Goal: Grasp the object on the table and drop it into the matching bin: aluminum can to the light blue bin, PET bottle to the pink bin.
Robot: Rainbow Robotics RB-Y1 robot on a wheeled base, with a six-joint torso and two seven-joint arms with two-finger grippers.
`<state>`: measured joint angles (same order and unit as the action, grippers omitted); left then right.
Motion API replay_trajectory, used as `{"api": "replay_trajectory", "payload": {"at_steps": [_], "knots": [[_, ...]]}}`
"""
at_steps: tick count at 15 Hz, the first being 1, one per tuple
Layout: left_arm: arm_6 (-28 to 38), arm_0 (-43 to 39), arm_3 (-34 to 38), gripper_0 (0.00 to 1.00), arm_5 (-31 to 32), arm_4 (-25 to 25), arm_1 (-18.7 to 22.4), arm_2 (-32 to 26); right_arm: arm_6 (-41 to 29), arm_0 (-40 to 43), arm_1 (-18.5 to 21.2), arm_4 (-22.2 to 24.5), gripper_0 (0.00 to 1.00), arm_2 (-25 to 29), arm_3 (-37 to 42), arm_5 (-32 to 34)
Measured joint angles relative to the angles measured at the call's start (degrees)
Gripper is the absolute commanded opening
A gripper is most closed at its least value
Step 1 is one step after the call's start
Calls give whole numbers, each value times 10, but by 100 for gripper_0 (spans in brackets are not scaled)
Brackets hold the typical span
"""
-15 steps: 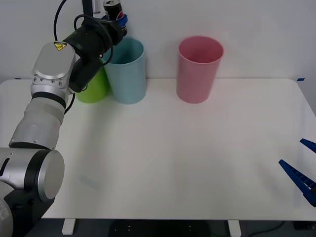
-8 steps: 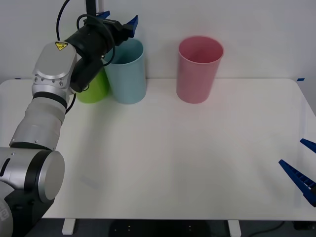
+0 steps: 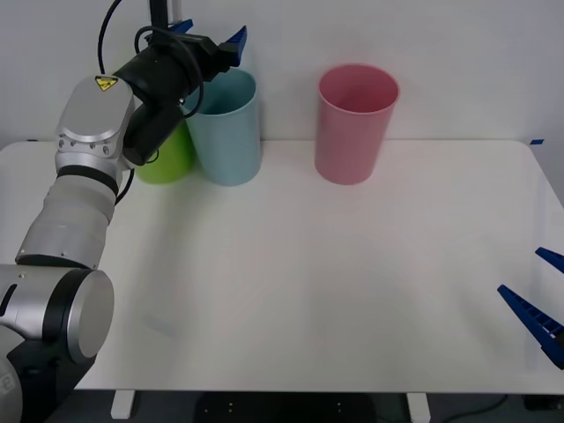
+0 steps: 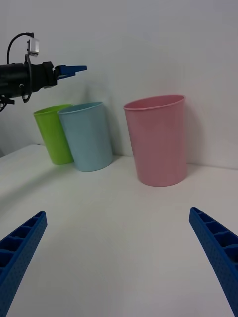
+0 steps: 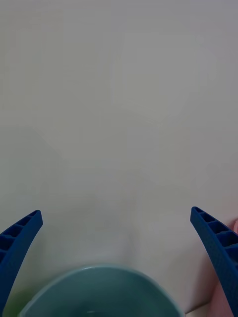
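My left gripper hangs open just above the rim of the light blue bin at the back left of the table, with nothing between its fingers. In the left wrist view the left gripper spreads wide over the bin's round rim. The aluminum can is hidden from view. To the right of the blue bin stands the pink bin. My right gripper rests open and parked at the table's right edge. The right wrist view looks across at the left gripper, the light blue bin and the pink bin.
A lime green bin stands right beside the light blue bin on its left, partly behind my left arm. A white wall rises close behind the bins. The wide white tabletop stretches from the bins toward me.
One second ago my left gripper held the can above the light blue bin. The fingers have since opened and the can has gone from sight. The right arm has not moved.
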<state>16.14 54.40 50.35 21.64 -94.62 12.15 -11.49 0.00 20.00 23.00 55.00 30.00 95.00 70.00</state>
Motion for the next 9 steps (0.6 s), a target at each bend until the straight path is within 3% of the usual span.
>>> {"api": "replay_trajectory", "payload": {"at_steps": [9], "knots": [[-13,-118,121,100,44,126,40,16,0,0,0,0,100,0,0,0]]}}
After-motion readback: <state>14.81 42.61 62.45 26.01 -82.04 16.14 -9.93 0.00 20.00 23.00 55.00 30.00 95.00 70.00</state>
